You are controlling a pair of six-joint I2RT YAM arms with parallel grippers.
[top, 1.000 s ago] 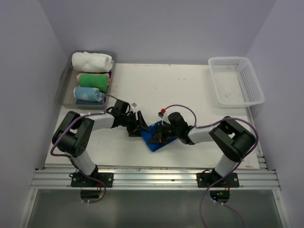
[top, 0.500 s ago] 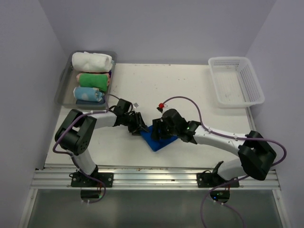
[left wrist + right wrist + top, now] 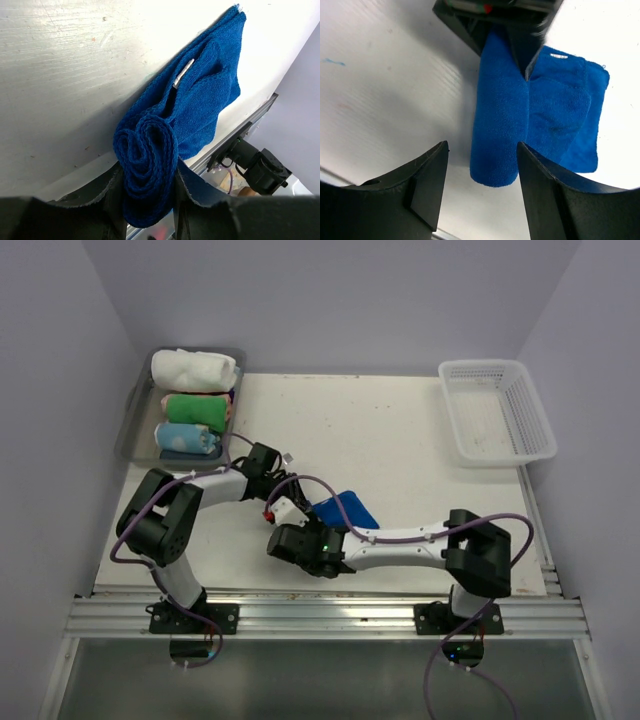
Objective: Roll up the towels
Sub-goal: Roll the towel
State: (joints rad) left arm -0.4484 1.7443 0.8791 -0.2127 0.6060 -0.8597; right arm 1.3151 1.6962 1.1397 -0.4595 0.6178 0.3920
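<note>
The royal blue towel (image 3: 348, 510) lies mid-table, partly rolled, with a flat flap spreading to the right. My left gripper (image 3: 147, 175) is shut on the spiral end of the blue towel (image 3: 200, 90). In the right wrist view the roll (image 3: 500, 125) runs away from me toward the left gripper (image 3: 505, 20). My right gripper (image 3: 482, 147) stands open just short of the roll's near end, touching nothing. From above, the right gripper (image 3: 283, 538) sits on the near side of the towel. The white towel (image 3: 195, 368) lies rolled in the tray.
A grey tray (image 3: 133, 420) at the back left also holds a green roll (image 3: 195, 408) and a pale blue dotted roll (image 3: 187, 438). A white plastic basket (image 3: 497, 410) stands at the back right. The metal rail (image 3: 320, 615) runs along the near edge.
My right arm let go of the towel, opened, and swung round to its near side. My left gripper closed on the roll's end. The towel shifted slightly to the right.
</note>
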